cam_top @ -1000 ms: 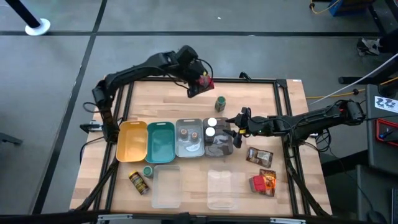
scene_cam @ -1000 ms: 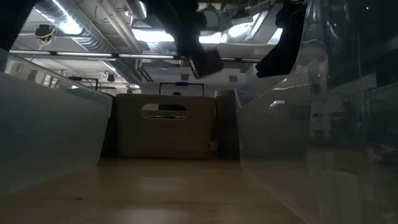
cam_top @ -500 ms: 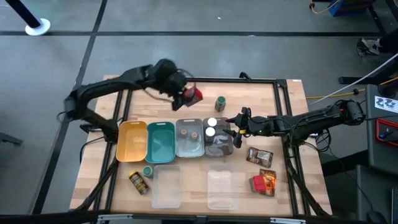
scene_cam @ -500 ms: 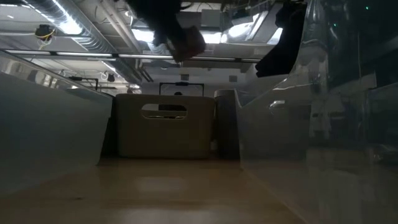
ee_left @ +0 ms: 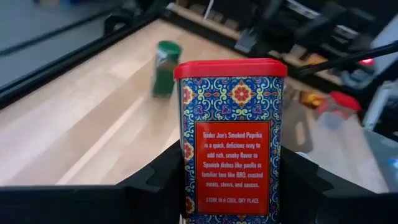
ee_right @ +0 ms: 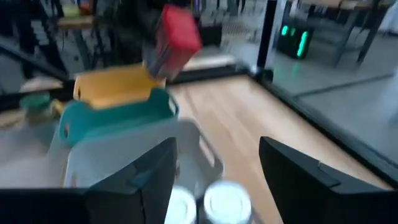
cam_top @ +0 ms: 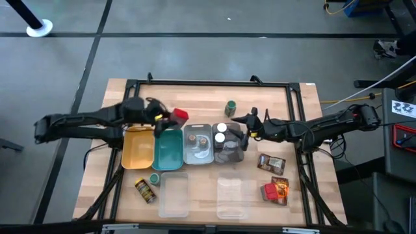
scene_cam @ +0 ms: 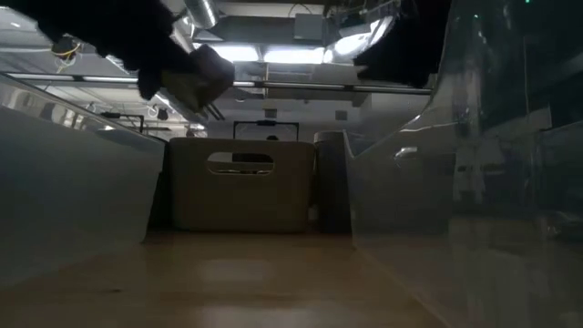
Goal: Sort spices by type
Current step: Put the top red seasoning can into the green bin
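Note:
My left gripper (cam_top: 168, 117) reaches in from the table's left, shut on a red-lidded, blue-patterned spice box (ee_left: 230, 137), which hangs by the far right corner of the teal tray (cam_top: 168, 149). My right gripper (cam_top: 246, 127) hovers open beside the white-capped jars (cam_top: 220, 133), touching nothing. Two brown-capped jars (cam_top: 197, 139) stand in a grey tray (cam_top: 198, 155). A green-capped jar (cam_top: 230, 107) stands on the table farther back. My left gripper pinches the box by its two narrow sides, at its lower part (ee_left: 186, 186), between the two fingers (ee_left: 155, 183). The fingers come nearly level from the table's left. The box is lifted clear and tilted, its red lid (cam_top: 181, 115) away from the gripper.
Two flat pouches (cam_top: 272, 162) (cam_top: 280, 184) and a red box (cam_top: 269, 192) lie near the right front. A yellow-labelled jar (cam_top: 144, 190) and a green-capped jar (cam_top: 155, 178) sit at the front left, beside two clear trays (cam_top: 173, 195) (cam_top: 233, 198).
My left gripper has swung from the table's far middle toward the left and near side and come down, carrying the red-lidded box. The box is still clear of the table, now by the far right corner of the teal tray.

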You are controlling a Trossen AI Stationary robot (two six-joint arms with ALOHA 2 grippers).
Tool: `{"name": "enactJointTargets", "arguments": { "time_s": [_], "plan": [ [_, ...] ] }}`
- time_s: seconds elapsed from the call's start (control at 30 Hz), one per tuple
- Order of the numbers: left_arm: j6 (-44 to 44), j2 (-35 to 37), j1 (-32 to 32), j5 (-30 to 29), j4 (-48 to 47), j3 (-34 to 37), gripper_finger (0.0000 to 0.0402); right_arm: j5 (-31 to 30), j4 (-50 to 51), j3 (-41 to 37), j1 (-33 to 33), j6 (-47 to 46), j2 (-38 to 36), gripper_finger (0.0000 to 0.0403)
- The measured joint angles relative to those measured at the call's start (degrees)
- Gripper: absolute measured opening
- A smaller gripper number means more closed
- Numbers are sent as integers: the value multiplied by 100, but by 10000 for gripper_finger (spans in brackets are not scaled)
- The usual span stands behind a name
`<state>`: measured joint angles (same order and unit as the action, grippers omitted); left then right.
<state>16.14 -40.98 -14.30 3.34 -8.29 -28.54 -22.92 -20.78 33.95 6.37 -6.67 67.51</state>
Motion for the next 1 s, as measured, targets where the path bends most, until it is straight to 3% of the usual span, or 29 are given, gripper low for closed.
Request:
{"name": "enactJointTargets", "arguments": {
  "time_s": [0.2,0.53,1.0],
  "plan": [
    [-18,666,243,-173,317,843,169,-65,-1170,135,-2,417,628,230],
    [89,736,603,-522,445,1558,183,0,-1095,929,-2,425,1652,230],
    [-178,725,1194,-1071,1255,2237,182,-2,-1084,1005,-2,423,1706,230]
  ]
}}
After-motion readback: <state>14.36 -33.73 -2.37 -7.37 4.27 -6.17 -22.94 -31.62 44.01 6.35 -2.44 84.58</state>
